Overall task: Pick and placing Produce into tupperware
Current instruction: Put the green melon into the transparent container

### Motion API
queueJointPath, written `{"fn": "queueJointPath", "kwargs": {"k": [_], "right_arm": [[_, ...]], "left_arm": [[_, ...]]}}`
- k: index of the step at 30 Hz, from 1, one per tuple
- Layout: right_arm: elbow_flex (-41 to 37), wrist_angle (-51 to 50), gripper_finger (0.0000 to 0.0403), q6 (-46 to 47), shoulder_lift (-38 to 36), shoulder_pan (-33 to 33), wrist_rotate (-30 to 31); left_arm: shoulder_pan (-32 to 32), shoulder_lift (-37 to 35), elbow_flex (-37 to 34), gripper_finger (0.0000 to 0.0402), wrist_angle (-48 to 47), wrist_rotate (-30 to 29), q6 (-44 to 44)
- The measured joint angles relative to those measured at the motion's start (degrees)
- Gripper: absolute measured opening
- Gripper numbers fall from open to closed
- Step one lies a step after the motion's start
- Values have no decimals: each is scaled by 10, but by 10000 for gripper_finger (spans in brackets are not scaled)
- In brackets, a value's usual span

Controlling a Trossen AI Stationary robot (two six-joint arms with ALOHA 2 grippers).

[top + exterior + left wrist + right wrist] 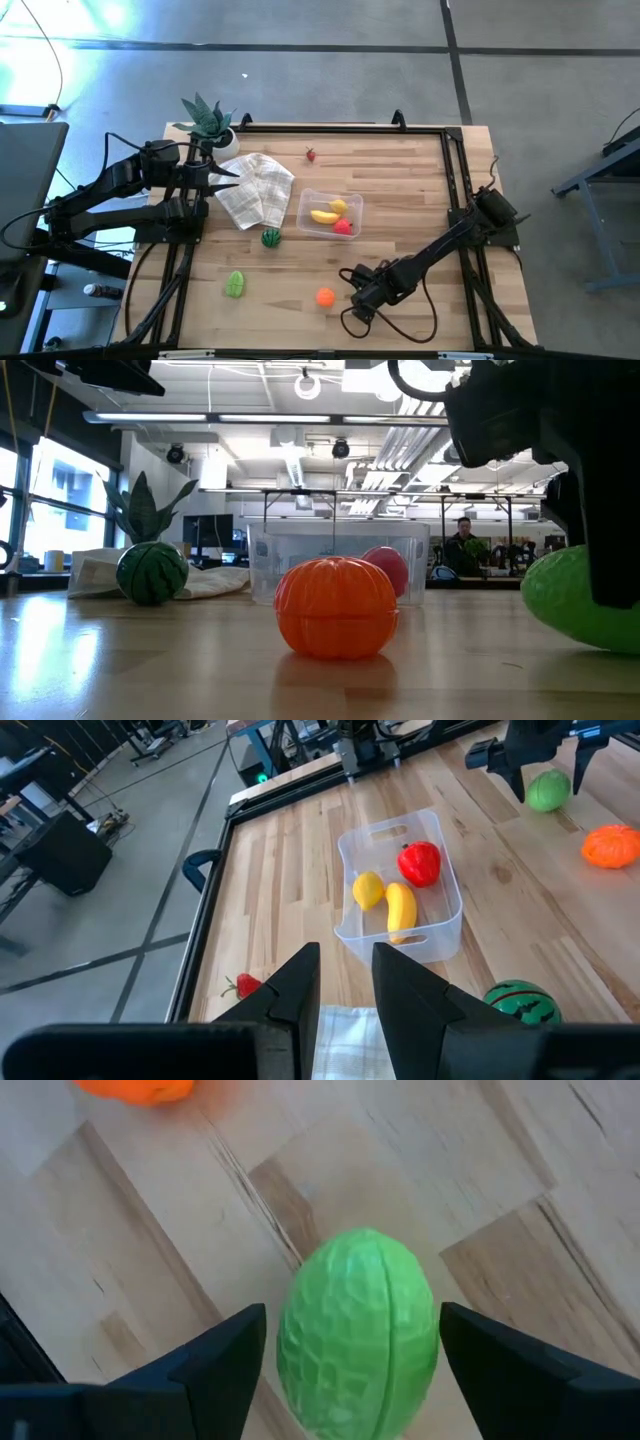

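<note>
A light-green round fruit (360, 1330) rests on the table near its front edge. My right gripper (352, 1342) points down over it, open, with one finger on each side and narrow gaps showing. The gripper (354, 286) hides the fruit in the high view. The clear tupperware (306, 222) sits mid-table and holds a banana (401, 910), a lemon (368, 889) and a red fruit (420, 863). An orange fruit (325, 296), a small watermelon (271, 238), another green fruit (235, 284) and a strawberry (311, 154) lie loose. My left gripper (345, 970) waits above the cloth, open a little.
A folded checked cloth (255, 190) lies left of the tupperware, under my left gripper. A potted plant (208, 122) stands at the far left corner. Black rails (455, 190) run along the table's edges. Bare wood lies between the tupperware and the right rail.
</note>
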Motion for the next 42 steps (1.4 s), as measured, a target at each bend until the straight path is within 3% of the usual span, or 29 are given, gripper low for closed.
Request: {"fn": "queueJointPath", "kwargs": {"k": [42], "right_arm": [[1,-13,290,55,18,-7,-3]], "left_arm": [[0,0,0,85,0,0,0]]}}
